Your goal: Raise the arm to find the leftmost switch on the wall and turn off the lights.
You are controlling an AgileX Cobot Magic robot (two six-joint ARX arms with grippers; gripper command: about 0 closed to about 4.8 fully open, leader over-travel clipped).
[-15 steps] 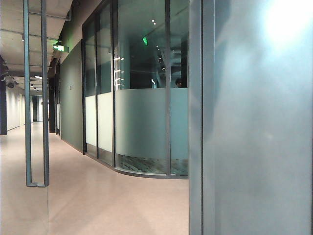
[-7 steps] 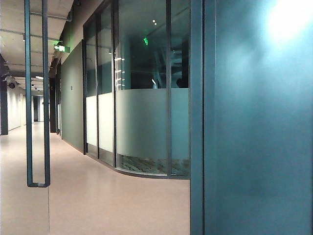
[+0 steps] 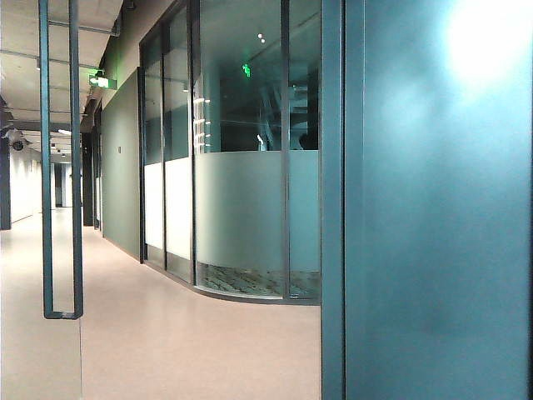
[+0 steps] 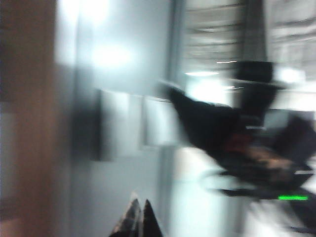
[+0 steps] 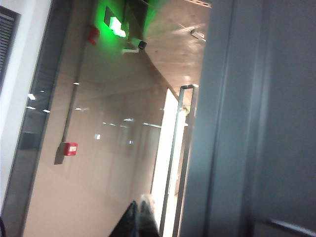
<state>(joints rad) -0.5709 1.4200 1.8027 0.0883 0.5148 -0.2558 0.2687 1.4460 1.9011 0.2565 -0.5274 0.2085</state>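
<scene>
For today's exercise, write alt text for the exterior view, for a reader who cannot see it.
A plain blue-grey wall with a grey metal upright at its edge fills the right of the view. Beyond it a curved frosted-glass partition lines a corridor with a pale floor. No arm, gripper or switch shows here.

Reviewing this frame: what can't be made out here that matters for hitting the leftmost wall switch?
- Switch plates: left wrist view, motion blur; pale rectangles on the wall, count and rocker state unreadable.
- Left gripper: cut by the frame edge; tips close together, state unclear.
- Right gripper: likewise cut off.
- Exterior view: wall shows no switches and neither arm.
</scene>
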